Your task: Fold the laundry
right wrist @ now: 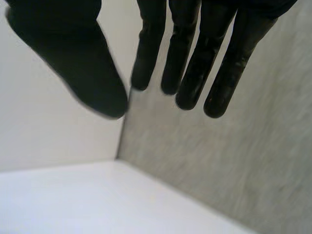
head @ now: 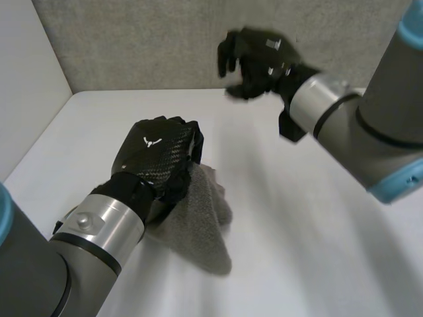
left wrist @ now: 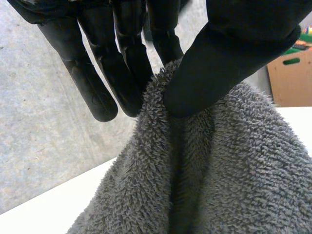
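Note:
A grey terry towel (head: pixel 205 224) hangs bunched from my left hand (head: pixel 158 155) near the middle of the white table, and its lower end hangs above the tabletop. In the left wrist view the thumb (left wrist: pixel 234 58) presses a fold of the towel (left wrist: pixel 219 170) against the fingers (left wrist: pixel 122 73), so this hand is shut on the cloth. My right hand (head: pixel 261 63) is raised above the table's far side, close to the back wall and apart from the towel. In its own wrist view the fingers (right wrist: pixel 195 58) hang fairly straight, the thumb stands apart, and nothing is between them.
A grey felt wall (head: pixel 165 46) closes the table's far side and a white wall (head: pixel 26 79) its left side; they meet in a corner. Bare tabletop (head: pixel 310 231) lies right of the towel. A cardboard box (left wrist: pixel 292 73) stands beyond the table.

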`<state>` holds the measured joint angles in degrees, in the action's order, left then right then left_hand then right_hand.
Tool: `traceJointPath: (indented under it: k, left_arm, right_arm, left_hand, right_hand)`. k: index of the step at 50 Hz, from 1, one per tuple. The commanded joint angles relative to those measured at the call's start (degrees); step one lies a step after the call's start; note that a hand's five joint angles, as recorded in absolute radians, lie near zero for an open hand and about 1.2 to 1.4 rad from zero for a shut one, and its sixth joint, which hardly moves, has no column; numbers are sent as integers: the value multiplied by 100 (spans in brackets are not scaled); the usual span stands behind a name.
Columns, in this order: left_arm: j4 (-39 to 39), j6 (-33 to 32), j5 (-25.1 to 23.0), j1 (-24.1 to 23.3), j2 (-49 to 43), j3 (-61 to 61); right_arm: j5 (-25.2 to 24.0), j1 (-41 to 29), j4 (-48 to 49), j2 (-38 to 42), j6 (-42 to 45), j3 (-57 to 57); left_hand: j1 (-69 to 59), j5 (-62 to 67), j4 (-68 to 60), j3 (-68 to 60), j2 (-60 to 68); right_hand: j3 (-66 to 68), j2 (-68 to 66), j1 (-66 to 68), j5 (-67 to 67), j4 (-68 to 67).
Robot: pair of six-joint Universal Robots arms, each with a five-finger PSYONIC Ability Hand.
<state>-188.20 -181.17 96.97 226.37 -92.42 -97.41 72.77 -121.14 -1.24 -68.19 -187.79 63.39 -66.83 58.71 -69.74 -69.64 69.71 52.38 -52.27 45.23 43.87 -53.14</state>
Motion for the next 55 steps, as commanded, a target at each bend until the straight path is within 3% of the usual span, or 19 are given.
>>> traceJointPath:
  k: [1, 6, 15, 30, 32, 34, 35, 36, 37, 43, 45, 46, 48, 51, 55]
  left_arm:
    - [-24, -24, -20, 538, 92, 38]
    - [-6, -199, -46, 856, 92, 126]
    - [-24, -393, -55, 900, 110, 266]
    - [-24, -340, -47, 900, 31, 170]
    - [-24, -340, -38, 900, 40, 170]
    - [-24, -332, -38, 909, 57, 144]
    - [-24, -331, -38, 909, 57, 143]
    - [-24, -340, -38, 909, 83, 117]
    - [-24, -340, -38, 909, 84, 117]
    - [-15, -367, -3, 970, 136, 73]
    - [29, -393, -3, 1023, 259, 29]
    - [29, -393, -3, 1023, 259, 29]
    - [20, -393, -3, 1041, 347, -24]
    - [-6, -384, -29, 1032, 426, -147]
    - [-33, -192, -90, 936, 330, -383]
  right_arm:
    - [-9, 29, -499, 174, -38, 1015]
    - [-17, 47, -667, 332, -143, 1709]
    - [-140, 47, -667, 508, -696, 2458]
    - [-158, -375, -140, 1405, -1937, 2046]
    - [-140, -472, -122, 1572, -2068, 1914]
    - [-149, -568, -96, 1747, -2331, 1747]
    - [-149, -568, -96, 1748, -2332, 1747]
    - [-140, -560, -43, 1748, -2410, 1738]
    - [-79, -533, 70, 1687, -2446, 1747]
    - [387, -340, 651, 834, -2367, 1729]
    - [492, 324, 958, 108, -2053, 1546]
    - [493, 328, 959, 104, -2051, 1545]
    - [309, 792, 881, -307, -1212, 1046]
    - [115, 829, 722, -414, -706, 815]
    - [-455, 777, -242, -353, 180, 88]
  left_hand:
    - [-1317, 1129, -1026, -1036, 1029]
    - [-1317, 1129, -1026, -1036, 1029]
    - [-1317, 1129, -1026, -1036, 1029]
    - [-1317, 1129, -1026, -1036, 1029]
    - [-1317, 1129, -1026, -1036, 1029]
    - [-1317, 1129, -1026, -1036, 1029]
    - [-1317, 1129, -1026, -1036, 1029]
    - [-1317, 1129, -1026, -1036, 1029]
    - [-1317, 1129, -1026, -1036, 1029]
    - [-1317, 1129, -1026, -1036, 1029]
    - [-1317, 1129, -1026, -1036, 1029]
    - [-1317, 1129, -1026, -1036, 1029]
    - [-1317, 1129, -1026, -1036, 1029]
    - [-1317, 1129, -1026, -1036, 1029]
    - [-1317, 1129, -1026, -1036, 1029]
  right_hand:
    - [-1890, 1879, -1175, -2039, 1966]
    - [-3132, 3121, -2417, -3281, 3208]
    - [-3607, 3596, -2892, -3756, 3683]
    - [-3607, 3596, -2892, -3756, 3683]
    - [-3220, 3209, -2505, -3369, 3296]
    - [-947, 936, -232, -1096, 1023]
    - [-933, 922, -218, -1082, 1009]
    - [1349, -1360, 2064, 1200, -1273]
    - [2748, -2759, 3463, 2599, -2672]
    - [2762, -2773, 3477, 2613, -2686]
    - [2762, -2773, 3477, 2613, -2686]
    - [2762, -2773, 3477, 2613, -2686]
    - [2762, -2773, 3477, 2613, -2686]
    - [2762, -2773, 3477, 2613, -2686]
    - [2762, -2773, 3477, 2613, -2686]
